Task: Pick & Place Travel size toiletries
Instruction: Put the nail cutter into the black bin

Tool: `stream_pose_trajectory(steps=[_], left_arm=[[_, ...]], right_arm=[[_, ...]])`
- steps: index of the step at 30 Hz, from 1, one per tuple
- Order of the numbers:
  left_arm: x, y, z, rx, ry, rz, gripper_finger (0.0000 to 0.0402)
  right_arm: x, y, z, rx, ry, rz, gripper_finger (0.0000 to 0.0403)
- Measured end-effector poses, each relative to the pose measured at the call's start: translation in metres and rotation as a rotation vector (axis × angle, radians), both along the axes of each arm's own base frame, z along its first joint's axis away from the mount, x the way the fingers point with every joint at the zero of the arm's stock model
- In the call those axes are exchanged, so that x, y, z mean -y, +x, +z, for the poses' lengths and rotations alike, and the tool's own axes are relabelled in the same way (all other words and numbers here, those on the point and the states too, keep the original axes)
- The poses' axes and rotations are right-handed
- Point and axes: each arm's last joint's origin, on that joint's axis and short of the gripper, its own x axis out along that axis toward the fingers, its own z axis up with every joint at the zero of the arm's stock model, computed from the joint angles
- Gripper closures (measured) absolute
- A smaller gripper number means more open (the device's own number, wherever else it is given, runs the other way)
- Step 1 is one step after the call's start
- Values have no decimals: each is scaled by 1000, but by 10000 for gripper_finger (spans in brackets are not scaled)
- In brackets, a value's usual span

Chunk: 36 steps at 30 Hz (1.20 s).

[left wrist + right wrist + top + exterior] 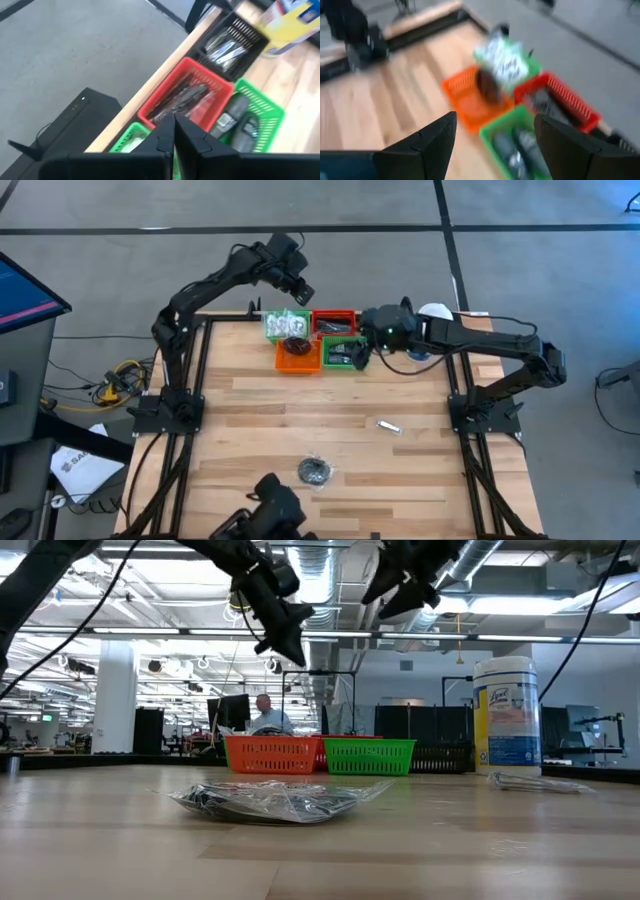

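Right gripper (495,137): jaws wide apart, nothing between them, hovering above the green tray (345,355) at the far edge of the table (250,420).
Left gripper (174,137): fingers pressed together, empty, raised over the far edge by the red tray (187,97); on the move.
Trays: orange tray (298,356), red and green side by side, already stocked; dark grey ovals (235,120) lying in the green one.
Left on the table: black round piece in plastic (314,472) near the front edge, slim silvery sachet (388,426) toward the right side, well apart from each other.
Step in hand: looks like between placements, right arm free after a drop.
Next move: probably swing back to a loose item, likely the sachet; low, flat approach needed.
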Motion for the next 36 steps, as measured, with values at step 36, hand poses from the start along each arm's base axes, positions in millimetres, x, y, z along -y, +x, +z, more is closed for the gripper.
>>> stream_pose_trajectory(steps=[36], left_arm=[[219, 95, -7, 84, -158, -72, 401]], right_arm=[[-171, -79, -21, -431, 49, 238, 145]])
